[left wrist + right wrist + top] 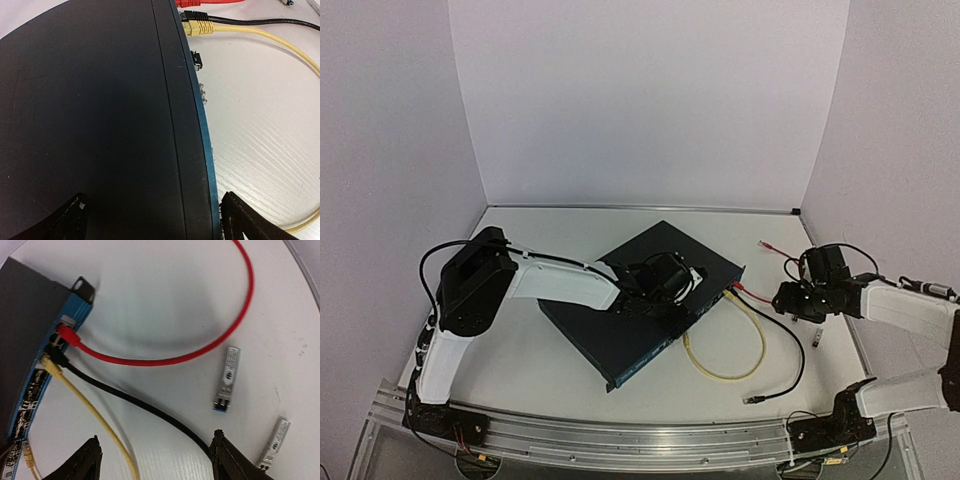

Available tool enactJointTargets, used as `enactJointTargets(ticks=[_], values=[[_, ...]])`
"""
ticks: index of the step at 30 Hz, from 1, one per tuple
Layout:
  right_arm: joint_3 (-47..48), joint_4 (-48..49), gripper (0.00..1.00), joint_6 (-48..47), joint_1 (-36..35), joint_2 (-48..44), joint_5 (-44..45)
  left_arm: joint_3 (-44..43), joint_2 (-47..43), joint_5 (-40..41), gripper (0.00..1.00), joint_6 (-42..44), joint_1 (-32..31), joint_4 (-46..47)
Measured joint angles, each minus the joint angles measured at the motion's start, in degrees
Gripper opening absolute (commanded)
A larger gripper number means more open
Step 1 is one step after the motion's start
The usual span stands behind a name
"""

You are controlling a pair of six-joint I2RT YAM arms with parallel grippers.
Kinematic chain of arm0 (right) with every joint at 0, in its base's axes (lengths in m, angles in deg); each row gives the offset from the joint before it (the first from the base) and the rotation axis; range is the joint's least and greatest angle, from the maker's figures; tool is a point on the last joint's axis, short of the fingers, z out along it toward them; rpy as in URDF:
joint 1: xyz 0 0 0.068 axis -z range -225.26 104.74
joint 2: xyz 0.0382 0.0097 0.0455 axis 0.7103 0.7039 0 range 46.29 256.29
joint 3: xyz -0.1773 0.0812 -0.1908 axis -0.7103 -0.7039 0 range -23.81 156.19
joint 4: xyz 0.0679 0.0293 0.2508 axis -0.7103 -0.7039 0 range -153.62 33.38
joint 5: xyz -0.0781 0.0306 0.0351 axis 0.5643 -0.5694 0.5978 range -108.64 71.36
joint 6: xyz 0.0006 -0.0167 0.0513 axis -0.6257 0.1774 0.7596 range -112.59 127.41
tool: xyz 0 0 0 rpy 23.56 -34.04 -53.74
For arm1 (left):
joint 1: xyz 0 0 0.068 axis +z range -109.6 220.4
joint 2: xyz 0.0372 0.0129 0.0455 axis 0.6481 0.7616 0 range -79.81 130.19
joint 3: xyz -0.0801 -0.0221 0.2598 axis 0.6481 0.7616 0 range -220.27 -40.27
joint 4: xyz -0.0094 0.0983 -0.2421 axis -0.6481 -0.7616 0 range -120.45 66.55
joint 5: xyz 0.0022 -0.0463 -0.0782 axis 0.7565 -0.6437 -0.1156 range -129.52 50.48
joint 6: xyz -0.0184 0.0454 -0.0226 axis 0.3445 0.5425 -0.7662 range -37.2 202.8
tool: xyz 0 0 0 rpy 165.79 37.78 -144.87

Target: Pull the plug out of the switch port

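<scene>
Gaping left tool (153, 197) faces switch (90, 100); open right tool (156, 436) instead views silver modules (226, 377).

In the top view the left gripper (675, 285) covers the middle of the switch (610, 340), and its fingertips cannot be made out. In the left wrist view the switch runs past the left, top and bottom edges. Its port face is seen edge-on, so single sockets cannot be told apart. The red cable (220, 2) is cut by the top edge. The right wrist view is slightly blurred, and the port markings are unreadable. The yellow cable (100, 416) leaves at the bottom edge. The black cable (150, 407) passes behind a finger (222, 460) of the right gripper (155, 460). The module (226, 377) labels are too small to read.
</scene>
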Motion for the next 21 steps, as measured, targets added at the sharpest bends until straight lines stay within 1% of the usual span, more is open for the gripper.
enactJointTargets(ticks=[4, 10, 12, 14, 18, 21], values=[[0.24, 7.88, 0.68, -5.29, -4.42, 4.69, -6.47, -1.59, 1.34, 2.48, 0.83, -1.06, -0.51, -0.26], [3.17, 15.58, 0.63, -12.79, -10.69, 13.95, -10.47, -2.22, 1.82, 3.81, 0.82, -2.07, -0.94, -0.33], [3.77, 18.60, 0.59, -14.61, -11.24, 16.62, -11.54, -2.17, 1.82, 3.86, 0.81, -2.28, -0.97, -0.31], [4.43, 21.16, 0.58, -16.54, -11.30, 19.46, -12.36, -2.11, 1.82, 3.92, 0.82, -2.45, -0.99, -0.26], [5.95, 23.78, 0.55, -20.08, -11.33, 23.90, -13.42, -1.56, 1.82, 4.19, 0.82, -3.17, -1.04, 0.64], [6.31, 25.31, 0.52, -22.55, -11.50, 25.55, -13.70, -1.22, 1.80, 4.58, 0.82, -3.72, -1.12, 1.30]])
